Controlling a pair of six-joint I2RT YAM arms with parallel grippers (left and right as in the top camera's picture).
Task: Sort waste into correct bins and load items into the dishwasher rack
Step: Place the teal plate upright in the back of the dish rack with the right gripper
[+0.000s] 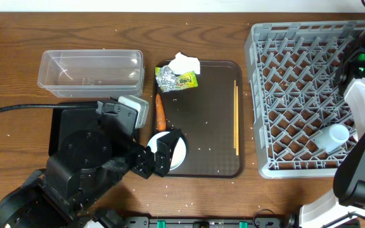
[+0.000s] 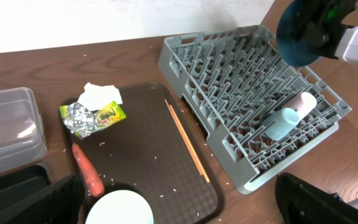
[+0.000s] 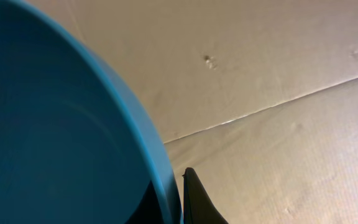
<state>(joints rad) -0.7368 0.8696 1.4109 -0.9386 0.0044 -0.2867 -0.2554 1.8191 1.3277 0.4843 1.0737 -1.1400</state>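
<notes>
Hovering high above the desk, well away from the white bowl (image 2: pixel 120 208), the left gripper (image 1: pixel 165 154) is holding its fingers wide apart, with nothing in them. The bowl is sitting on the brown tray (image 1: pixel 208 152), close to the near edge of the desk and about halfway along it.

In the left wrist view the bowl is lying low down between the two fingers, but it is closer to one finger than the other. I think the hand is going to need to come down and toward that side, so the bowl ends up in the middle. The bowl is round, so there is no long side to line up with. Neither finger is touching the rim.

The grey rack (image 1: pixel 258 95) is filling the right side of the desk, well apart from the bowl, across the tray. The right gripper (image 3: pixel 179 205) is up near the far right corner of the desk. It looks to be squeezing the dark-blue plate (image 2: pixel 306 31) by its rim, above the rack. So the left arm is the nearer one for the bowl.
</notes>
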